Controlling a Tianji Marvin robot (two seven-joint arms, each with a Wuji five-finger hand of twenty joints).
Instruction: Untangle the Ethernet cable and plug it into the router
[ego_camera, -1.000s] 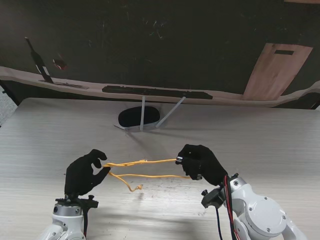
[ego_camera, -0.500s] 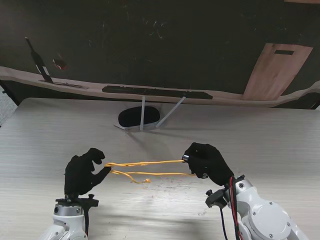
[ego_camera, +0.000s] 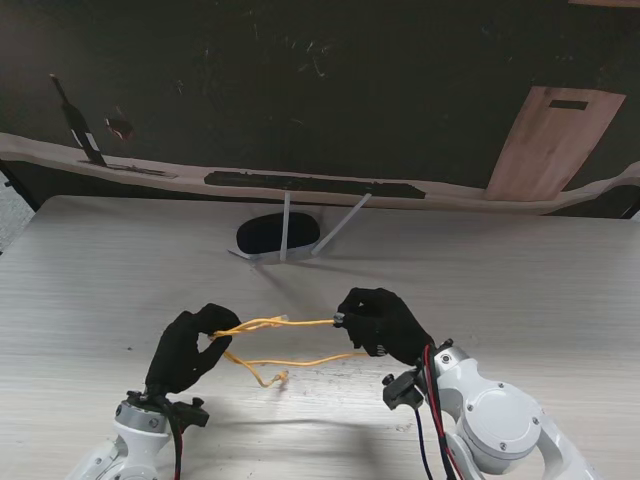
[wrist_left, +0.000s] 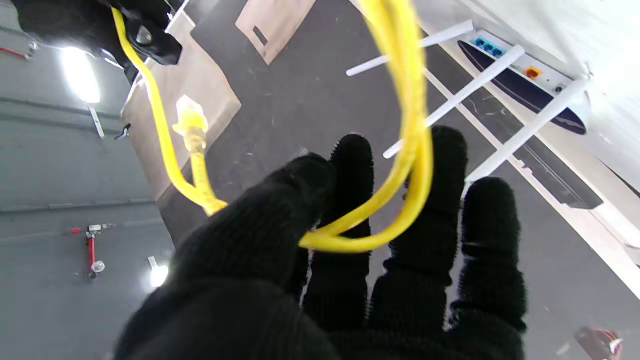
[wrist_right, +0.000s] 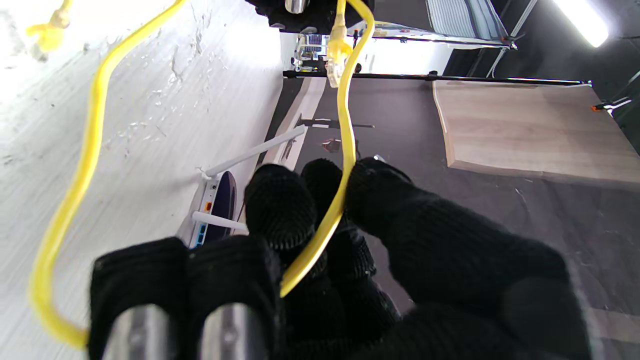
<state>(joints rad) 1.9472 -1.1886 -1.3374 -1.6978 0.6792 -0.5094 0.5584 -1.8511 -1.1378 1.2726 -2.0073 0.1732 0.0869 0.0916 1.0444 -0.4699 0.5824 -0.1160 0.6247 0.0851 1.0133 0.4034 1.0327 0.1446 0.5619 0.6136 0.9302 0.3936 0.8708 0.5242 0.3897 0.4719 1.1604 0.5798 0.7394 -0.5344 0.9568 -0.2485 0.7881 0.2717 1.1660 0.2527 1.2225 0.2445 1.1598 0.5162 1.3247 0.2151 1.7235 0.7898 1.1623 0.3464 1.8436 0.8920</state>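
The thin yellow Ethernet cable (ego_camera: 285, 340) hangs in the air between the two black-gloved hands, a little over the pale wooden table (ego_camera: 90, 270). I judge it to be very light and soft: it bends in free curves and sags under its own weight, so it will swing and slip easily. Its jacket looks smooth, so a loose pinch may let it slide. The clear plastic plug (wrist_left: 190, 116) at the end is the stiff and fragile part, with a small latch, I suppose; the best place to hold is the cable just behind this plug, not the plug tip.

The left hand (ego_camera: 190, 347) is closing on a bend of the cable, which lies folded between the thumb and the fingers (wrist_left: 353, 165). The right hand (ego_camera: 380, 322) pinches one strand between its thumb and fingertips (wrist_right: 277, 210), and one plug sticks out near the left hand. A second, lower strand curves down between the hands, and its loose end (ego_camera: 277, 377) hangs in the air near the left hand.

The white router with three antennas (ego_camera: 280, 236) stands well apart, farther from me, its ports facing the hands.
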